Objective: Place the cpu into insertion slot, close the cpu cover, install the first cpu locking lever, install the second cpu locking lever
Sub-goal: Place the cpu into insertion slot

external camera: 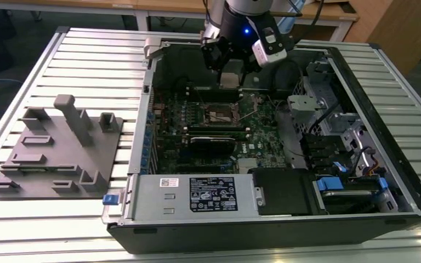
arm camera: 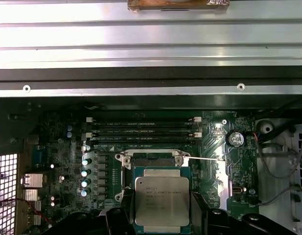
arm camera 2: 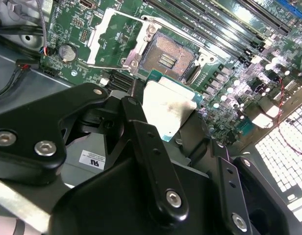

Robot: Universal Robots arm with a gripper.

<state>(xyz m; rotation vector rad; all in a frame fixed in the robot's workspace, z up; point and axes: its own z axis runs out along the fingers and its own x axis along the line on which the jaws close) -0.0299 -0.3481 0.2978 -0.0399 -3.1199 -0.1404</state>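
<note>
We are on the first step: putting the chip in its place. The gripper (external camera: 230, 74) hangs in the upper middle of the exterior view, over the open computer case (external camera: 408, 181). Its two black fingers (arm camera 2: 136, 117) pinch the cpu (arm camera 2: 168, 110) by its sides, so the gripper is closed on the chip and nothing else. In both wrist views the chip's grey metal top faces up, and it looks flat and not tipped.

The cpu (arm camera: 162, 200) is up in the air, not yet in the board. The insertion slot (external camera: 221, 115) sits near the middle of the exterior view on the green motherboard (external camera: 262, 131), lower in the frame than the gripper. In the second wrist view the insertion slot (arm camera 2: 169, 56) is bare, with its little gold dots showing. The cpu cover (arm camera 2: 95, 41) is flipped open beside it, so the way in is free. A thin lever (arm camera: 202, 158) sticks out to the side and is not hooked down.

We think this step needs care: the chip must sit right over the slot, square with its edges and level, and then go down softly. A crooked chip could bend the tiny pins.
</note>
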